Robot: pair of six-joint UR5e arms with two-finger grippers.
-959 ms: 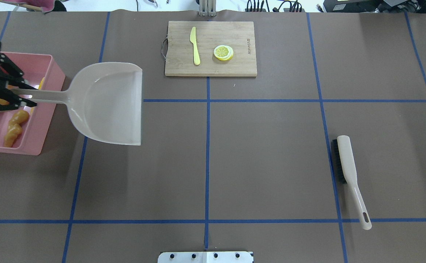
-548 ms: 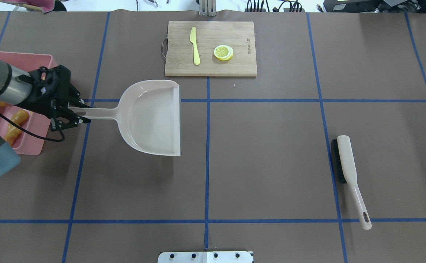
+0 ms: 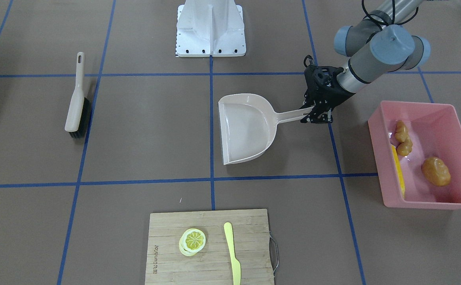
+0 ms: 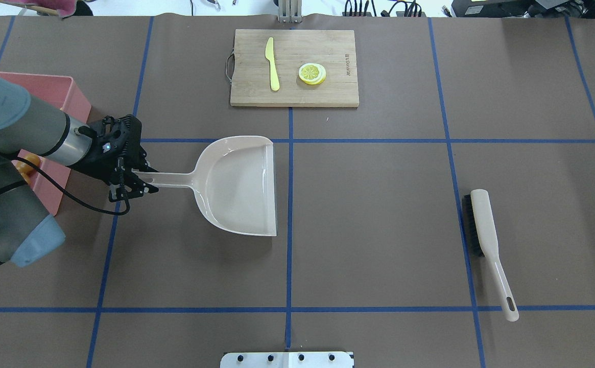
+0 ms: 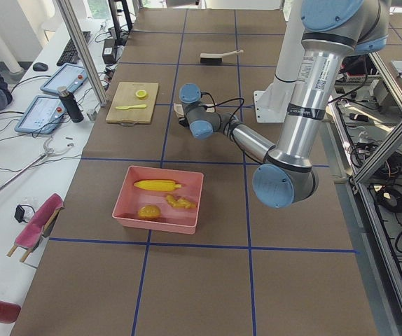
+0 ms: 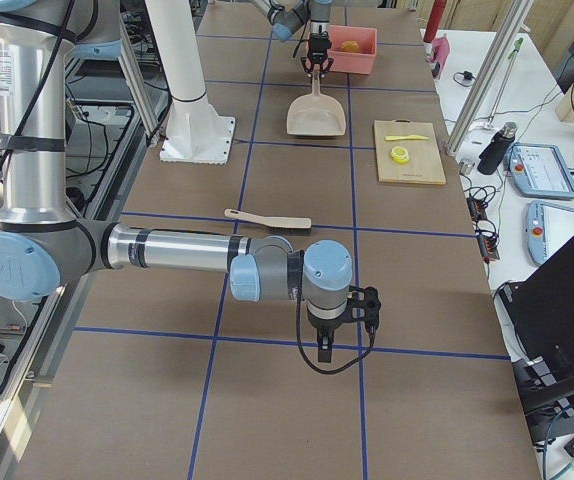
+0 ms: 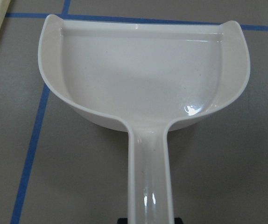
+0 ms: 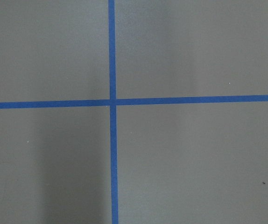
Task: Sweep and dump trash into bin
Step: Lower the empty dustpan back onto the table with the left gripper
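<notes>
one brown table, blue tape grid

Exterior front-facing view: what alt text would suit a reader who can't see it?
The robot's left gripper holds an empty beige plastic dustpan by its handle. Beside it, a pink plastic tub contains a yellow corn cob, tan ginger-like piece and brown potato-like lump.

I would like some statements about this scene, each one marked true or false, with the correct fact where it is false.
1. The left tool grips the dustpan by its handle. True.
2. The corn cob lies in the dustpan. False: it lies in the pink bin; the dustpan is empty.
3. The brush lies on the table, with no tool on it. True.
4. The lemon slice is in the bin. False: it is on the cutting board.
</notes>
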